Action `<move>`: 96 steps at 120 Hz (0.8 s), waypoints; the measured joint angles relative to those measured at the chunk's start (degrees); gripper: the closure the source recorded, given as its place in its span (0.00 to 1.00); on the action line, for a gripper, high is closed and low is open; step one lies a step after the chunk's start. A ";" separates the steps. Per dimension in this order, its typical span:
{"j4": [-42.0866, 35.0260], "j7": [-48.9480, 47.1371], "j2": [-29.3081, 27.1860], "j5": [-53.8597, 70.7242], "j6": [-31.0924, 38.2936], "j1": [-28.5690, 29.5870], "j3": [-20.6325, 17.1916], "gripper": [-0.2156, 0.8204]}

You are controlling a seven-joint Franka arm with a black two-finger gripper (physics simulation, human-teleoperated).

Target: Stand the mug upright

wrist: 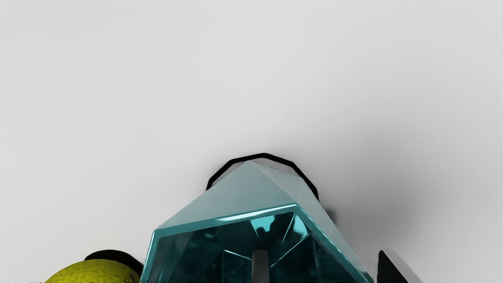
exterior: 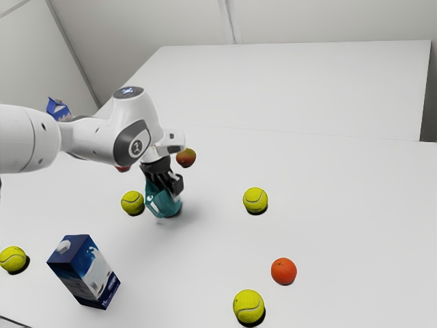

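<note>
The teal faceted mug (exterior: 164, 203) rests on the table beneath my gripper (exterior: 173, 189), its base toward the exterior view's lower right; its exact tilt is hard to judge. In the wrist view the mouth of the mug (wrist: 228, 224) faces the hand. Around its wall my gripper (wrist: 323, 261) stands open: one finger (wrist: 259, 267) reaches inside the mouth, the other (wrist: 399, 271) is outside, apart from the wall. The hand partly covers the mug's upper part in the exterior view.
A tennis ball (exterior: 132, 202) lies close beside the mug, and a reddish fruit (exterior: 186, 158) lies behind it. Toward the front are a blue milk carton (exterior: 85, 271), an orange (exterior: 283, 271) and a tennis ball (exterior: 248, 307). Another ball (exterior: 255, 199) lies to the exterior view's right.
</note>
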 joint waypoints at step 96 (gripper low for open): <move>36.91 -2.91 8.37 -2.56 -26.81 7.88 -7.33 0.23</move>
